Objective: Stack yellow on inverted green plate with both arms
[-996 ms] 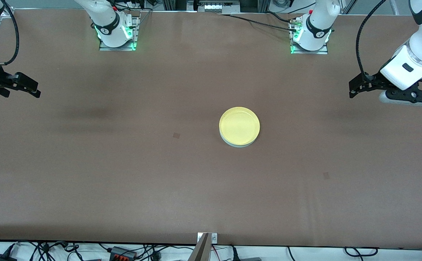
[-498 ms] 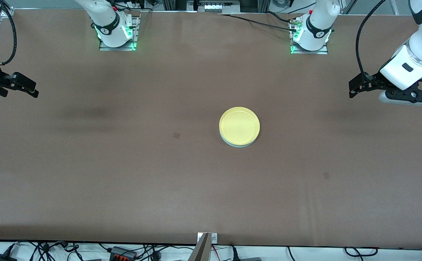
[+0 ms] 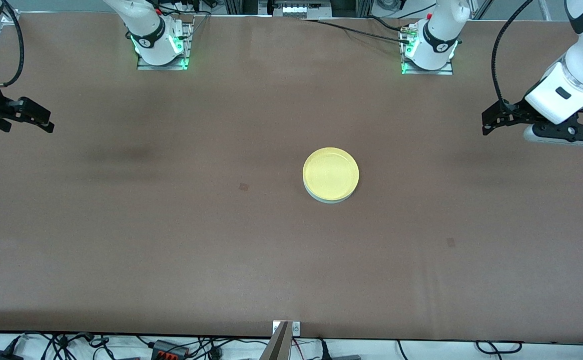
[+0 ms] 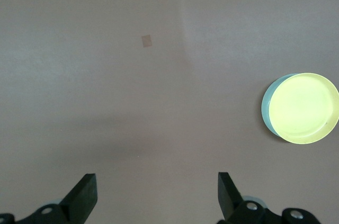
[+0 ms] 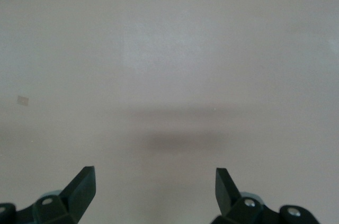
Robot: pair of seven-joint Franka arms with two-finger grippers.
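A: Starting at the right arm's end of the table, what do you see?

B: The right gripper (image 3: 41, 120) hangs in the air over the brown table (image 3: 171, 240) at that end, with nothing between its fingers. In its own wrist view the right gripper (image 5: 153, 187) has both fingers (image 5: 82, 184) spread wide apart, and only bare tabletop and a faint shadow lie below it. A small square mark (image 5: 23, 100) shows on the cloth off to one side.

A: And the plates?

B: They sit near the middle of the table, well apart from both grippers and closer to the left gripper than to the right one. The yellow plate (image 3: 331, 173) rests rim up on top of the green plate (image 3: 329, 199), of which only a thin pale crescent peeks out along the edge nearer the front camera. From the left wrist view the yellow plate (image 4: 303, 107) covers nearly all of the green plate (image 4: 267, 108), with just a sliver visible.

A: What about the last arm?

B: The left gripper (image 3: 491, 122) is up over the table at the left arm's end, holding nothing. Its wrist view shows the left gripper (image 4: 156, 195) with its fingers (image 4: 85, 195) spread wide, a small tan square patch (image 4: 146, 40) on the cloth ahead of it, and the stacked plates off to the side.
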